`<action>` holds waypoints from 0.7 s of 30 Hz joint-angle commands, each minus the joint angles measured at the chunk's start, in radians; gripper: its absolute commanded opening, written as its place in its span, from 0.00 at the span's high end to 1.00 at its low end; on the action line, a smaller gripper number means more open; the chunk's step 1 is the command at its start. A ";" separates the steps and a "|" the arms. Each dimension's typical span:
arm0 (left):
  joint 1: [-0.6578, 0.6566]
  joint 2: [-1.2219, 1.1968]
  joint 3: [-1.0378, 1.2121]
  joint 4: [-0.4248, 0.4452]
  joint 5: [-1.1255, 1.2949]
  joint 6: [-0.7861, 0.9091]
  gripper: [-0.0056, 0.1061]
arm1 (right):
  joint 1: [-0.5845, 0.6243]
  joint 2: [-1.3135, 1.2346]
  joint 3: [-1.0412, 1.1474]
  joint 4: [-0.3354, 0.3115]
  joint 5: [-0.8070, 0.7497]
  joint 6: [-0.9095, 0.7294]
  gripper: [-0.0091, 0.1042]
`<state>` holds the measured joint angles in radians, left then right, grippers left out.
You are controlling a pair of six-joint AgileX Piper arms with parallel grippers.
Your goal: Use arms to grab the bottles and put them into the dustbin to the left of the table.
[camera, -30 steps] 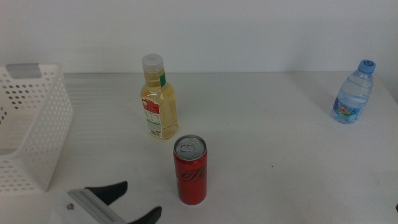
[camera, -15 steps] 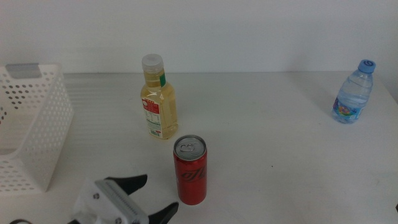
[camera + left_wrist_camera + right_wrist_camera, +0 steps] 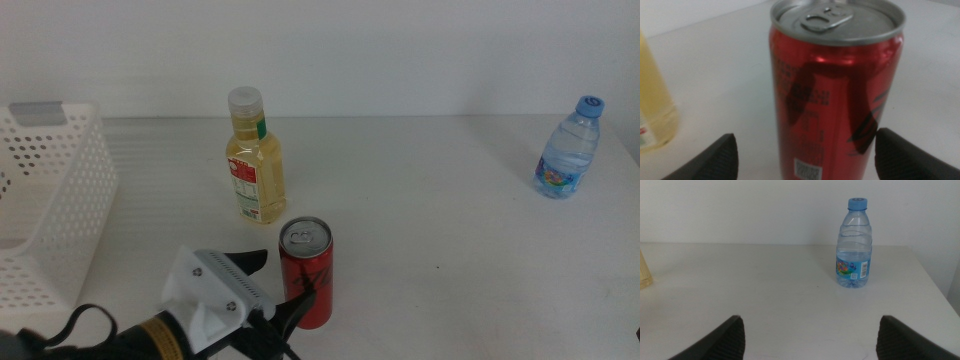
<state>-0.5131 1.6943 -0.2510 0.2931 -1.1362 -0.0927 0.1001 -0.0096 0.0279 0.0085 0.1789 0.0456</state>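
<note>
The slim red soda can [image 3: 307,275] stands upright near the front middle of the table [image 3: 450,240]. My left gripper [image 3: 275,288] is open at the can's left side, its jaws reaching to either side of it; the left wrist view shows the can [image 3: 835,90] close up between the open jaws of the gripper [image 3: 810,157], apart from them. The yellow-liquid bottle [image 3: 256,160] stands behind the can. The small blue-capped water bottle [image 3: 570,150] stands at the far right. My right gripper [image 3: 812,340] is open and empty, well short of the water bottle [image 3: 854,250].
The white perforated dustbin [image 3: 60,190] stands at the left edge of the table, left of my left arm. The yellow bottle also shows at the edge of the left wrist view [image 3: 652,100].
My left gripper has moved forward and to the right from the bottom edge, up to the red can. The can, both bottles and the dustbin have not moved.
</note>
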 commanded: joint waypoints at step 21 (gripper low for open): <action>-0.005 0.173 -0.262 0.083 -0.161 -0.092 0.14 | -0.005 -0.027 -0.008 -0.009 -0.076 -0.010 0.28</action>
<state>-0.5134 1.8965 -0.4849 0.3879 -1.1361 -0.1669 0.1001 -0.0096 0.0279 0.0085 0.1789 0.0456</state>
